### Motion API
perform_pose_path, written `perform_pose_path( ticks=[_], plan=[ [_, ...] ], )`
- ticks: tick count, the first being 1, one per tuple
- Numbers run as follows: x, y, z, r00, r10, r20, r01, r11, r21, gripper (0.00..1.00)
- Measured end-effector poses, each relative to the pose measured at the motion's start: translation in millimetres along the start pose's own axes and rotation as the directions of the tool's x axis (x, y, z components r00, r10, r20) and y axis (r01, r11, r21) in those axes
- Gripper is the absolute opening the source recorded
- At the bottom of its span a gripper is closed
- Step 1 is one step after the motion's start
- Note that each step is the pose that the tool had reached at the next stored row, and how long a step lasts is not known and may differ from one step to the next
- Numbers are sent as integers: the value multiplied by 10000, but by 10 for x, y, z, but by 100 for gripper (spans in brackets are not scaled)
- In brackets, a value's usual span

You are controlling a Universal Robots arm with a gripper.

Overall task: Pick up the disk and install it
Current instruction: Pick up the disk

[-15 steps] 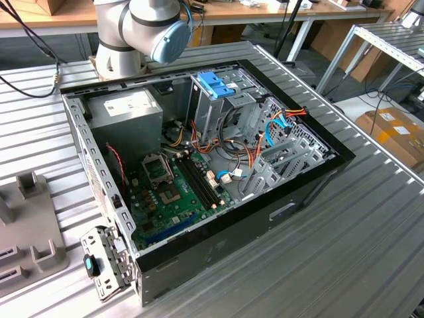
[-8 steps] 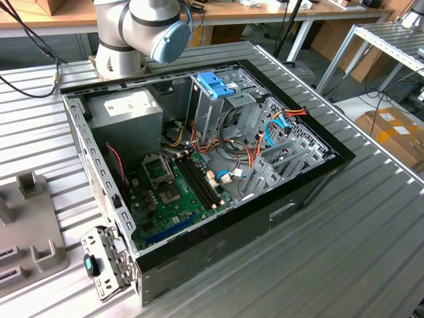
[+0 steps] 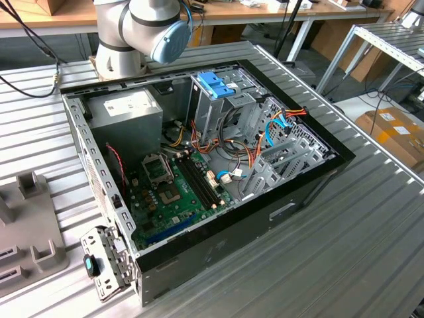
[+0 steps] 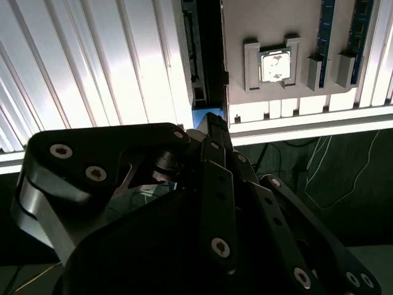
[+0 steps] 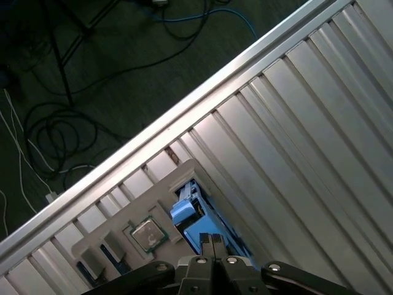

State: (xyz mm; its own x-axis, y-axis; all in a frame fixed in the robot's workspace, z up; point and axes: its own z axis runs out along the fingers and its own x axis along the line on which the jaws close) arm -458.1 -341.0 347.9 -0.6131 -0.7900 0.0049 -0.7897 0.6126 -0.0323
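Exterior view: high and far from the end effector [image 5: 213, 238], angled down over the desk [image 3: 344, 252].
Both wrist views: just behind it, sharing the tray [image 4: 270, 24] ahead.

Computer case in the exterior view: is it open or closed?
Open: the computer case has no side cover, so the motherboard shows inside.

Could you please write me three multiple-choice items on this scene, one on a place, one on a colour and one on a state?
1. Where does the processor chip sit?
A. in the grey holder, beside the disk
B. on a chair
C. on the floor

2. What colour is the circuit board inside the computer case?
A. red
B. green
C. white

3. How is the computer case?
A. closed
B. open
C. upside down

Answers:
1 A, as the first wrist view shows the chip in the holder next to the disk.
2 B, as the exterior view shows a green board.
3 B, as its insides lie bare in the exterior view.
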Motion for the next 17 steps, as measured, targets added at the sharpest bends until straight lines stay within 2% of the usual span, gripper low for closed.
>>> perform_pose_path(
  ticks=[5, 9, 14, 17],
  plan=[
    [0, 0, 0, 9982, -598, 19, 598, 9982, 4, 11],
    [0, 0, 1, 9944, -1057, 34, 1057, 9944, 7, 11],
    [0, 0, 2, 9859, -1673, 53, 1673, 9859, 13, 11],
    [0, 0, 3, 9770, -2132, 67, 2132, 9770, 18, 11]
  ],
)
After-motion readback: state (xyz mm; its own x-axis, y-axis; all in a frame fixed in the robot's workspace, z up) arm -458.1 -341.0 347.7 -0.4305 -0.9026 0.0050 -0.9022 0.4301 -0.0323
